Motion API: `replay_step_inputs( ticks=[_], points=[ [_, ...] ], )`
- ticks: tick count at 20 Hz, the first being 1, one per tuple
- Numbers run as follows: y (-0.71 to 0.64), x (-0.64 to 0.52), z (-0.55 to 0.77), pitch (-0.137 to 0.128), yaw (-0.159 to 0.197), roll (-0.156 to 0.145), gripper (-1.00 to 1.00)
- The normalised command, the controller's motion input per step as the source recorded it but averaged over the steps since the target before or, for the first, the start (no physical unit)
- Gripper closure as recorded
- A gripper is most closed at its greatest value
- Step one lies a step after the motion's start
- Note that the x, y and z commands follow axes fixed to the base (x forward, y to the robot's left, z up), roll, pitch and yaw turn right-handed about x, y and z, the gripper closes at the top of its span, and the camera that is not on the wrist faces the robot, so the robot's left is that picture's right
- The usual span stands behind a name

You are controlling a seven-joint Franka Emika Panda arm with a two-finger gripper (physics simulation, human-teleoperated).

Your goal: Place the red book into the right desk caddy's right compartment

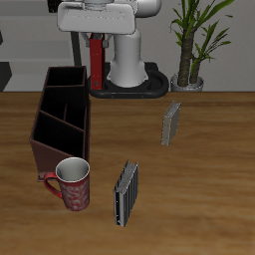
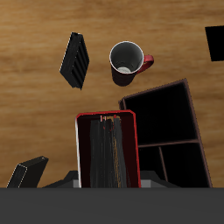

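Observation:
My gripper point(image 1: 97, 40) is shut on the red book point(image 1: 97, 58) and holds it upright in the air near the robot's base, behind and beside the caddy's far end. In the wrist view the red book point(image 2: 107, 149) shows edge-on, with red covers around dark pages. The right desk caddy point(image 1: 52, 149) is a long dark maroon box running from the back toward the table's front edge. Its small end cell, the right compartment point(image 1: 68, 78), is at the far end. The caddy also shows in the wrist view point(image 2: 154, 90).
A red and white mug point(image 1: 73, 184) stands at the caddy's near end and shows in the wrist view point(image 2: 128, 61). A black-and-grey striped book point(image 1: 127, 194) stands beside the mug. A small pale grey book point(image 1: 171, 124) stands mid-table. A potted plant point(image 1: 191, 50) is at the back.

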Motion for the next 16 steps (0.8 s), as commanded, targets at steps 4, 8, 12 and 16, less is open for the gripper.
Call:
replay_step_inputs(
  ticks=[4, 8, 12, 16],
  points=[
    [-0.32, -0.53, 0.09, -0.028, 0.031, 0.018, 1.00],
    [-0.41, -0.43, 0.04, -0.009, 0.030, -0.006, 1.00],
    [-0.52, -0.27, -0.06, 0.015, -0.017, -0.058, 1.00],
    [-0.36, -0.26, -0.09, -0.013, 0.005, -0.069, 1.00]
  ],
)
